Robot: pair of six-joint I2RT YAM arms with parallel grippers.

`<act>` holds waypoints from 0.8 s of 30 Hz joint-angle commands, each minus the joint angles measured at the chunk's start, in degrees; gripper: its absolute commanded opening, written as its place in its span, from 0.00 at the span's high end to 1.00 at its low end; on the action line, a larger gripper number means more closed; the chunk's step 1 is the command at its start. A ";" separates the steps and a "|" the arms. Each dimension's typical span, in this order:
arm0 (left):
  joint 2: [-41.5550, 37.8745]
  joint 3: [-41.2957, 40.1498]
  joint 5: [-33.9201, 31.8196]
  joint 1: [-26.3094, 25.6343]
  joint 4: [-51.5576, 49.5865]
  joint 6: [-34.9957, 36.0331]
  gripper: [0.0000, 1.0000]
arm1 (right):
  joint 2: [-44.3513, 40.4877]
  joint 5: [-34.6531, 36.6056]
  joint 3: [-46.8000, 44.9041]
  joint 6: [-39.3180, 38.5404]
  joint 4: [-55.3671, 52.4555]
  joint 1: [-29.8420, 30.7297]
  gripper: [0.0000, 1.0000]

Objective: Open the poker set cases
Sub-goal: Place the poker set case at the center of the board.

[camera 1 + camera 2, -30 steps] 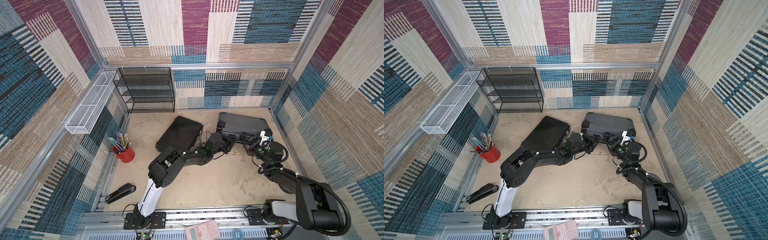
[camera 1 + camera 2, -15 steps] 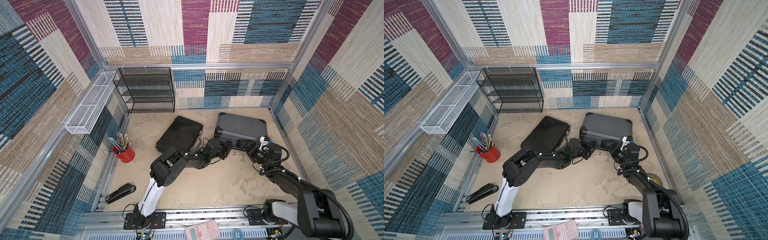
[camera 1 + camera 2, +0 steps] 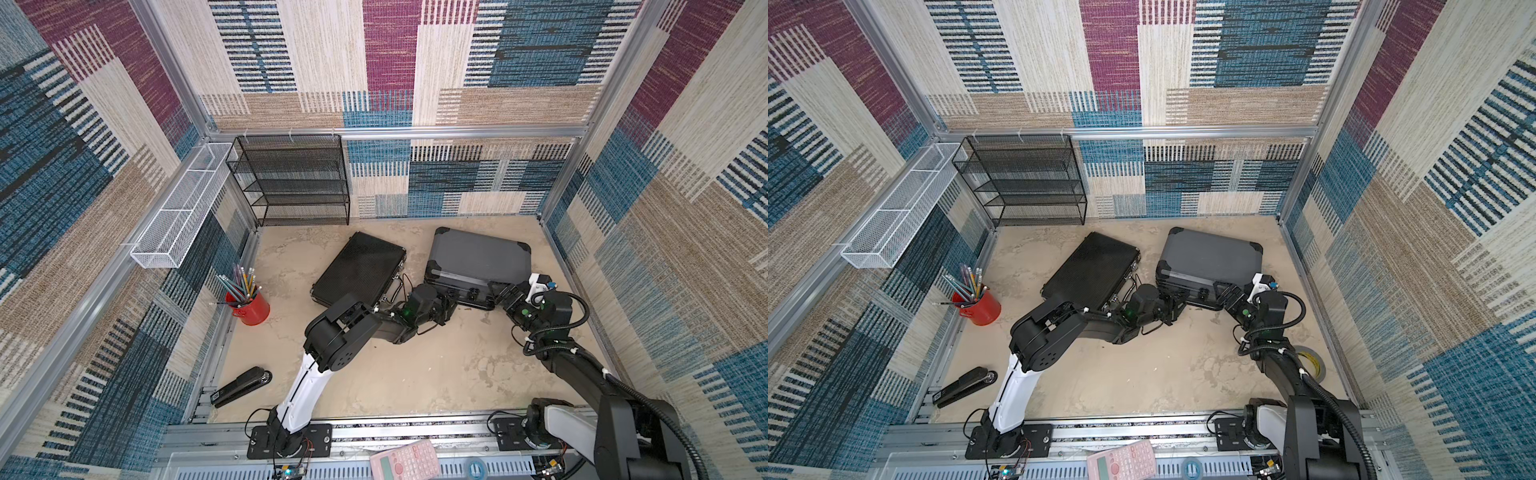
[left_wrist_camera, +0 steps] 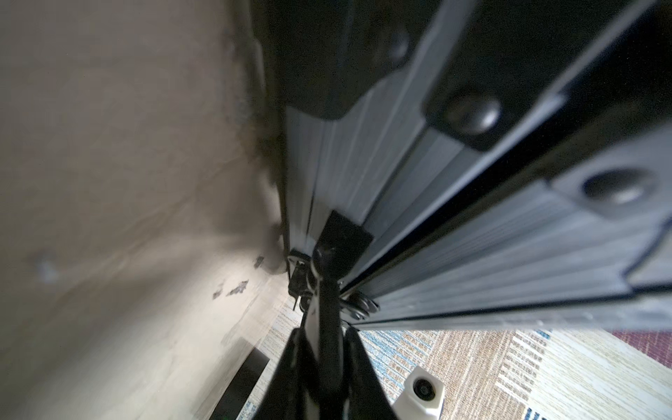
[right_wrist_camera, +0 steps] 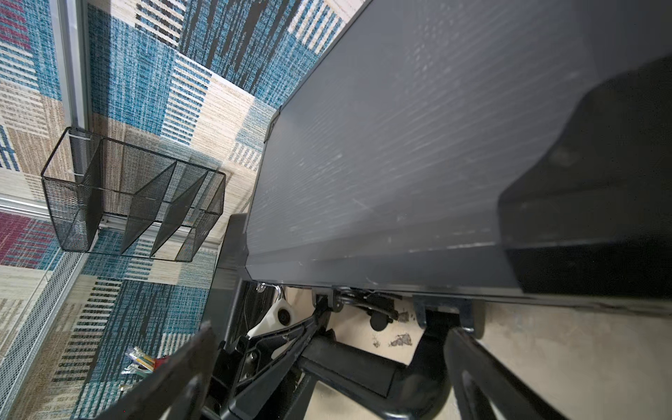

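Grey case [image 3: 478, 254] looks matt with ribbed metal edging, black case [image 3: 359, 268] finely ribbed and matt

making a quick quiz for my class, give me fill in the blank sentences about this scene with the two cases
The coloured pencils stand in a round ___ cup.
The left gripper and right gripper are both at the front edge of the thick ___ case with black corners.
The left gripper is shut; the right gripper is ___.
Missing: red; grey; open.
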 commanded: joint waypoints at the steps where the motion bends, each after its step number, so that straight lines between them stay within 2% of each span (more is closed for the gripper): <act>1: 0.32 -0.53 -1.70 0.19 4.07 -2.63 1.00 | -0.55 0.22 -0.18 -2.05 0.17 0.00 0.01; 8: 0.31 -0.58 -1.14 0.19 3.80 -2.51 1.00 | -0.94 -1.94 0.08 -7.11 -0.76 0.00 0.00; 20: -0.14 -1.19 0.07 0.18 1.60 -1.97 0.70 | 0.17 -2.32 -1.16 -7.37 1.00 0.00 0.01; 24: 0.13 -1.78 0.81 0.11 1.28 -2.78 0.63 | 0.08 -2.05 -1.25 -7.11 1.03 0.00 0.01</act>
